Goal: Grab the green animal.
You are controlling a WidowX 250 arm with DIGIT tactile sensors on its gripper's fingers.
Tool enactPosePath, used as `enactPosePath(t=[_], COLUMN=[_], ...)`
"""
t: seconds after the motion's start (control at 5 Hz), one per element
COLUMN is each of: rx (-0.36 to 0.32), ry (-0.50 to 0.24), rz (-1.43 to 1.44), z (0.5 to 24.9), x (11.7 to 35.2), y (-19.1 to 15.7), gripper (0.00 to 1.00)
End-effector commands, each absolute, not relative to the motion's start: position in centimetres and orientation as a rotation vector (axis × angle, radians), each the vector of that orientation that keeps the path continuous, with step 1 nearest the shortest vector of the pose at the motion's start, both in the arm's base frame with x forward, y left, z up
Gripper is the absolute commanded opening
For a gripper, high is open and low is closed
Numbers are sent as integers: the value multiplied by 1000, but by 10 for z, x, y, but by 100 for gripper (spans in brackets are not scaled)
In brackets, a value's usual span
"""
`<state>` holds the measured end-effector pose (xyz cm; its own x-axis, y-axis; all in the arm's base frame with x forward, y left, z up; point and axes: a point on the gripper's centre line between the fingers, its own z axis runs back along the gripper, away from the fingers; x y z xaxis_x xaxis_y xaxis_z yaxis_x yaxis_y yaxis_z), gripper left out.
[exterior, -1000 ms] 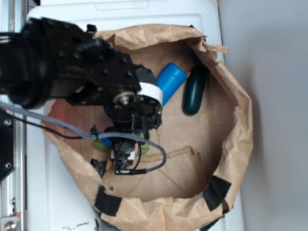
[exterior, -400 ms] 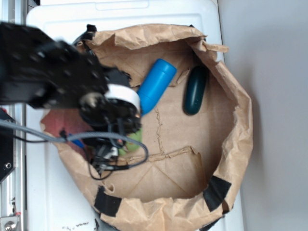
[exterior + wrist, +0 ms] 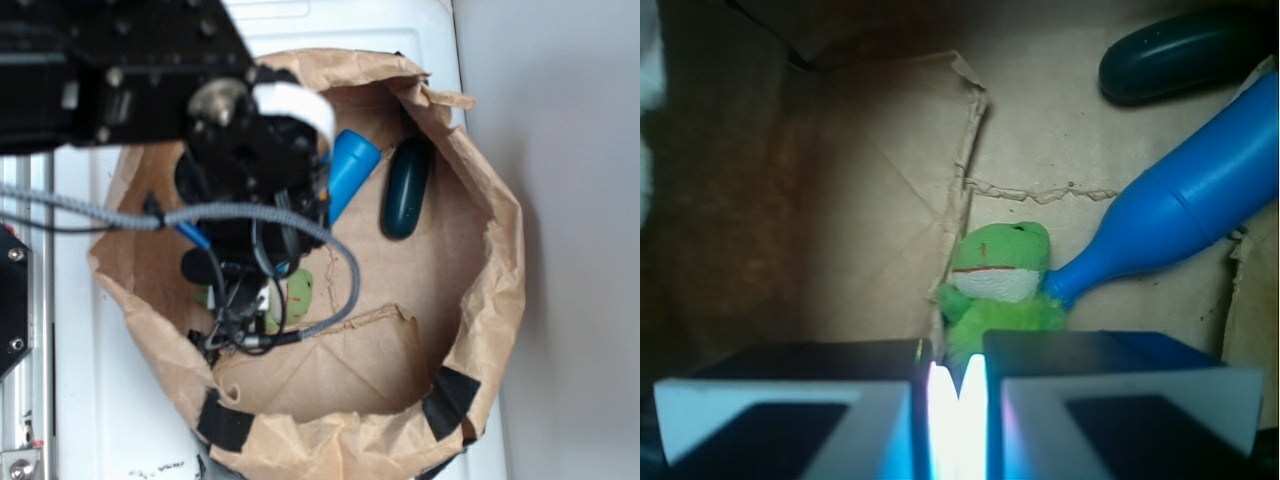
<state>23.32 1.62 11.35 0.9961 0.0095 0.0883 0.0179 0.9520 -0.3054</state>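
Looking down from the exterior view, a crumpled brown paper bag (image 3: 480, 260) with its rim rolled open sits on a white surface (image 3: 130, 420); black tape patches mark its lower rim. The black robot arm (image 3: 130, 70) enters from the upper left of the frame and hides most of the bag's left half, with a grey braided cable (image 3: 300, 230) looping below it. The gripper (image 3: 958, 395) fills the bottom edge of the wrist view, its two white-faced jaws drawn nearly together with only a thin bright slit between them. The green animal (image 3: 998, 285) lies on the bag floor at lower centre of the wrist view, just beyond the jaw tips and centred slightly right of the slit, its pale face with a red stitched line turned toward the camera. Whether the jaws pinch its lower fuzz cannot be told. In the exterior view it shows only as a light-green patch (image 3: 298, 293) beneath the arm. A blue bottle (image 3: 1185, 215) slants from the upper right, its narrow end touching the animal's right side. A dark green oblong object (image 3: 1185, 55) lies in the upper right corner, apart from the animal.
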Motion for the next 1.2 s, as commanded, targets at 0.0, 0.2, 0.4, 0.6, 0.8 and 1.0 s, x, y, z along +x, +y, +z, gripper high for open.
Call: enactPosePath(t=[0.0, 0.2, 0.4, 0.6, 0.8, 1.0], rx=[-338, -285, -237, -183, -173, -149], ry=[-139, -138, -136, -143, -137, -137], rz=[8, -14, -23, -58, -59, -61], z=[146, 127, 109, 84, 72, 54], x=[252, 251, 250, 245, 246, 245], y=[27, 26, 30, 32, 32, 28], gripper=[8, 100, 100, 100, 100, 100])
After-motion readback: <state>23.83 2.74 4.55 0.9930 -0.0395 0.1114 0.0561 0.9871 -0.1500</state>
